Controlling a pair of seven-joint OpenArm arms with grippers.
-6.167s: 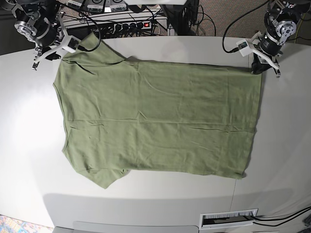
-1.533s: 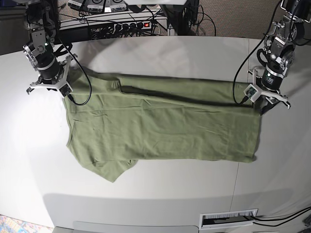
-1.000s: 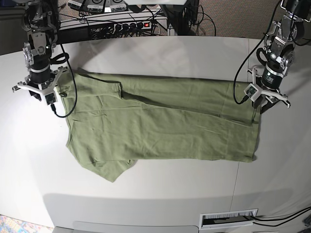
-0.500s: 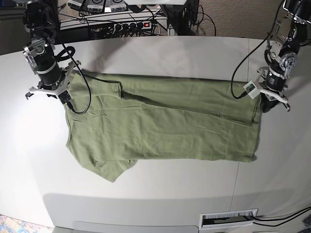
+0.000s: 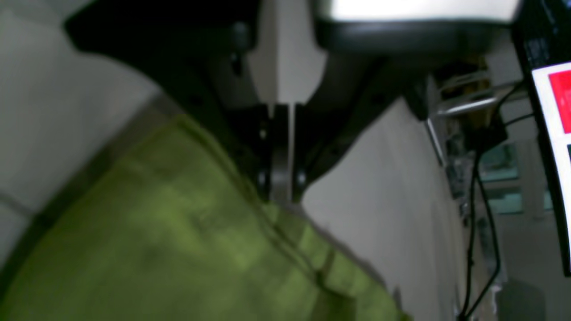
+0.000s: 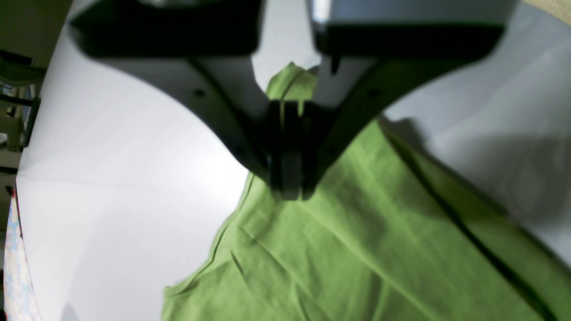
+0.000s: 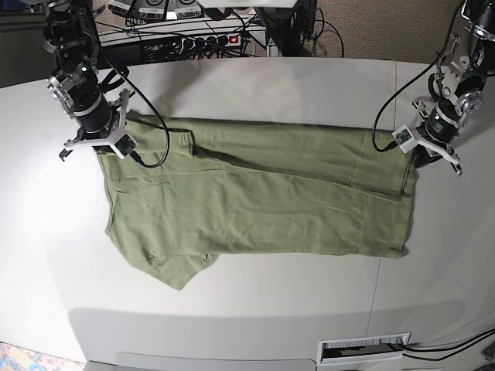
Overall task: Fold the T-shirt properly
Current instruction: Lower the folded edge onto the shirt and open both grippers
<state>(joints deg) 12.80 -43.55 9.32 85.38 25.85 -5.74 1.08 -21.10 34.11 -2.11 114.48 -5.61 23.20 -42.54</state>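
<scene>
T-shirt (image 7: 255,197) lies half-folded across the table (image 7: 255,85), unchanged since a moment ago. Right gripper (image 7: 109,148) has moved inward, pinching the sleeve-side edge. Left gripper (image 7: 425,158) has shifted, closed above the hem corner.

The left hand (image 5: 281,196), its two black fingers pressed together, hovers above the blurred hemmed edge of the green T-shirt (image 5: 178,254) lying on the pale counter (image 5: 392,196).
</scene>
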